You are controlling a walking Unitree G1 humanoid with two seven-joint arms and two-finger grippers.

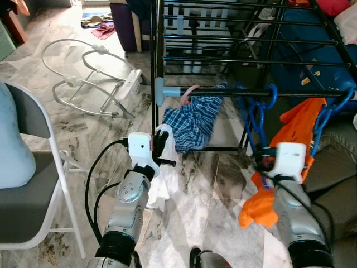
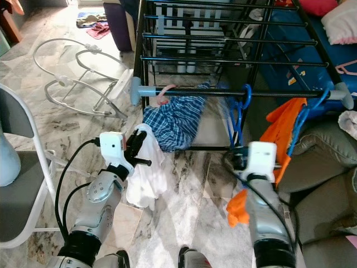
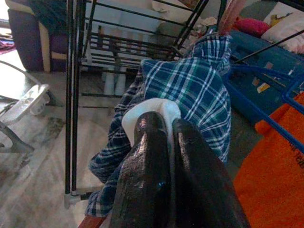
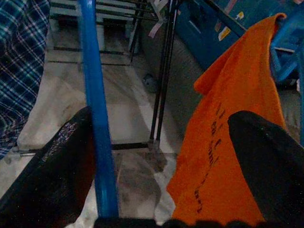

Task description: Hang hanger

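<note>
A black drying rack stands ahead. An empty blue hanger hangs by its hook from the rack's front rail. My right gripper is open just below it, and the blue hanger runs past one finger inside the gap. An orange garment hangs on a second blue hanger to the right. My left gripper is shut on a white cloth, held low in front of a plaid garment on a pink hanger.
A grey folding chair stands close on my left. A white bouncer frame lies on the marble floor beyond it. A grey sofa is on my right, with blue bags behind the rack.
</note>
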